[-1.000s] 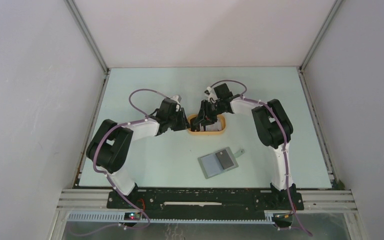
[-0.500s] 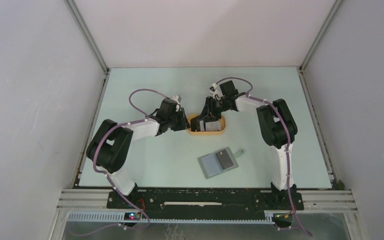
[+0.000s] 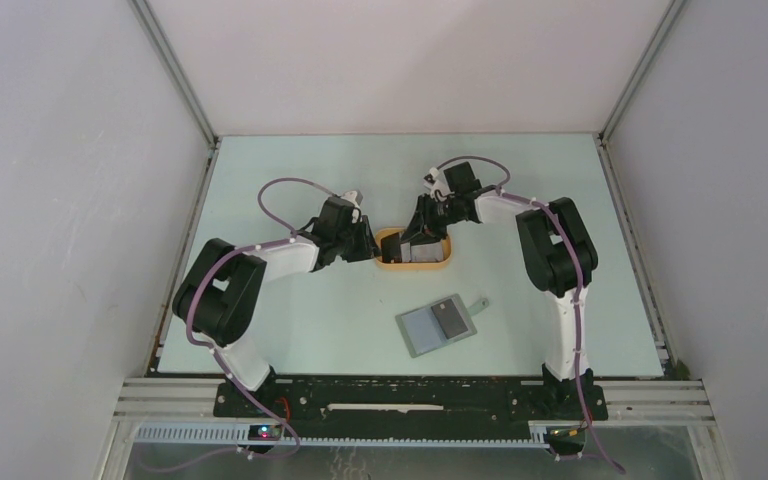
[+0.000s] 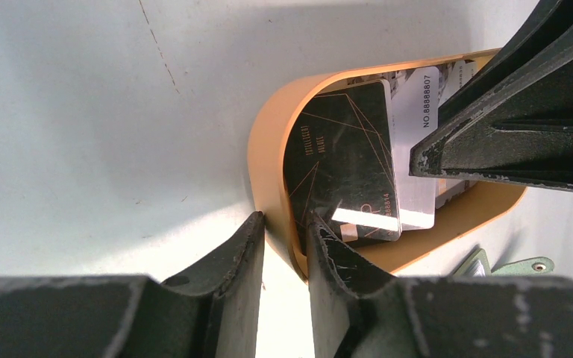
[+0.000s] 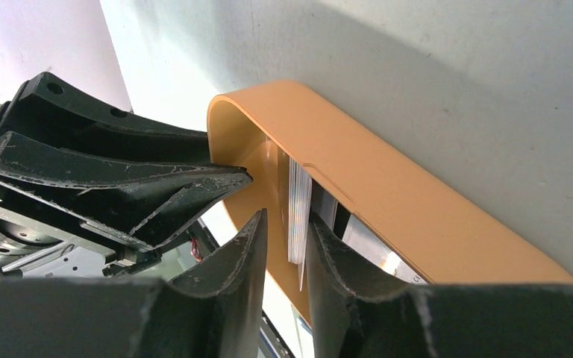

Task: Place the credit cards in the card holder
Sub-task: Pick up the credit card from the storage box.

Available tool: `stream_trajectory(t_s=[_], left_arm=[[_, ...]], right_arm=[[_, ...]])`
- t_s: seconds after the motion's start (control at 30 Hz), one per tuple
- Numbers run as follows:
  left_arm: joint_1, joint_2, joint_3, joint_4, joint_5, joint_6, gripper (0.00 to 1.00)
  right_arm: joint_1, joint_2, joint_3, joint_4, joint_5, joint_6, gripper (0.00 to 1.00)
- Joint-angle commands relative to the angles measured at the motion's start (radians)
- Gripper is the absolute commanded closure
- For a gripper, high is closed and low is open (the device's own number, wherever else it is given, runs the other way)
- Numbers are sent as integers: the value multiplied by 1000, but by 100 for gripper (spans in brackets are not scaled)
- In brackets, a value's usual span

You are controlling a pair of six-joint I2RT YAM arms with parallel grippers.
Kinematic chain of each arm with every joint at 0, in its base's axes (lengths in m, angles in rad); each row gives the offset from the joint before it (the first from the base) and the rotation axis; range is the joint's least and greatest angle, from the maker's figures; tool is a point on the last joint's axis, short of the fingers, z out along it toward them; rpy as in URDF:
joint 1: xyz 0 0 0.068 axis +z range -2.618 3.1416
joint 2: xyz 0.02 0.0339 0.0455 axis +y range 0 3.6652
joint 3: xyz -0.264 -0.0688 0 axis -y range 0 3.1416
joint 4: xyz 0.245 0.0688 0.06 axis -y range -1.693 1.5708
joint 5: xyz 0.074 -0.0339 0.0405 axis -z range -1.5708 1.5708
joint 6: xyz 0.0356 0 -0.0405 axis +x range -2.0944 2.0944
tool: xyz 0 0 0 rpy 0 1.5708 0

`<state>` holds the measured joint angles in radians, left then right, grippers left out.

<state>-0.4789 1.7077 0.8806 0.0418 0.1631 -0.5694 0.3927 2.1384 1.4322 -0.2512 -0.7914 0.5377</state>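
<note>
card holder (image 4: 518, 267) cut by frame edge, lower credit cards (image 4: 415, 186) overlapped

Mid-table: tray (image 3: 415, 266), credit cards (image 4: 343, 160) inside; card holder (image 3: 422, 332) before tray, slightly right, one card (image 3: 450, 318) on it.

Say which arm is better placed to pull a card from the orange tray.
Right. The right tool straddles the whitish plastic cards in the orange oval tray, jaws not yet closed; the left tool clamps the tray's wall.

Bright, soft light — glare on black card (image 4: 341, 160).
</note>
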Motion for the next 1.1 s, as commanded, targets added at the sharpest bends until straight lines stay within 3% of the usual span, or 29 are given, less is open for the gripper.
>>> stream_trajectory(t_s=[0.0, 0.17, 0.43, 0.87, 1.07], left_arm=[[0, -5, 51, 10, 23, -7, 69], [0, -10, 47, 10, 21, -7, 69], [0, -42, 44, 21, 13, -6, 68], [0, -171, 13, 17, -35, 9, 59], [2, -303, -66, 56, -55, 24, 51]], right_arm=[[-4, -66, -3, 3, -3, -20, 68], [-5, -75, -8, 1, 5, -28, 76], [-9, -121, -30, -9, 56, -67, 100], [-18, -239, -51, -71, 160, -210, 100], [-40, -312, -88, -88, 106, -327, 100]])
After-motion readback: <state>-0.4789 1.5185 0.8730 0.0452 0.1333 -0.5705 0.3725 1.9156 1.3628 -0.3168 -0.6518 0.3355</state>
